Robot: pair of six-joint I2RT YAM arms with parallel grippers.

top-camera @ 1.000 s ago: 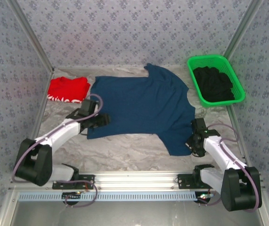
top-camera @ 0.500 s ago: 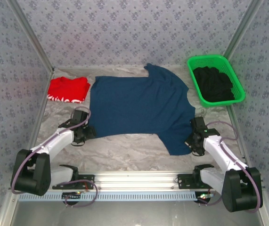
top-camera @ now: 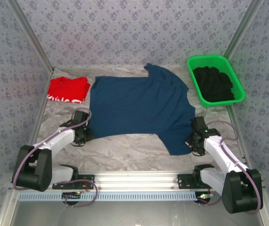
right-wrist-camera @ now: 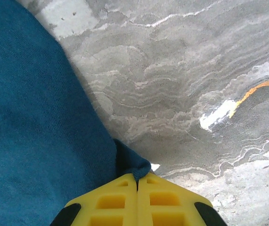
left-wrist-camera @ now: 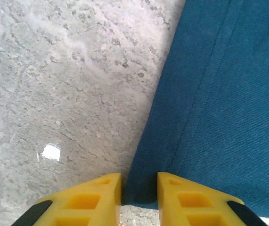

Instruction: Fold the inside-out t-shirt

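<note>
Red folded garment point(top-camera: 67, 89) with white trim, far to the left of the green basket point(top-camera: 209, 58) on the pale crinkled surface point(top-camera: 125, 150). Also far left of the basket but nearer the arm bases, the left gripper point(top-camera: 84, 134), set down at the near hem corner of the t-shirt point(top-camera: 139, 103). Seen from the left wrist, yellow fingers point(left-wrist-camera: 96, 197) narrowly apart with the stitched corner lying in the gap, not visibly pinched.

Then the dark blue t-shirt itself, spread flat and mostly smooth just left of the basket. Neck end towards the basket, hem end away from it, one sleeve pointing to the far wall and the other to the near edge.

Nearer than the basket and slightly left of it, the right gripper point(top-camera: 194, 141), clamped on a small fold at the edge of the near sleeve. Seen from the right wrist, fingers point(right-wrist-camera: 110, 202) pressed together with no gap. Inside the basket, black clothing point(top-camera: 213, 84).

Judged soft, light and limp. Likely to sag between two holds and to drag on the rough surface. Thin edge apt to slip from a shallow pinch. Best taken at the hem corner and the sleeve edge, deep enough to catch both layers.
</note>
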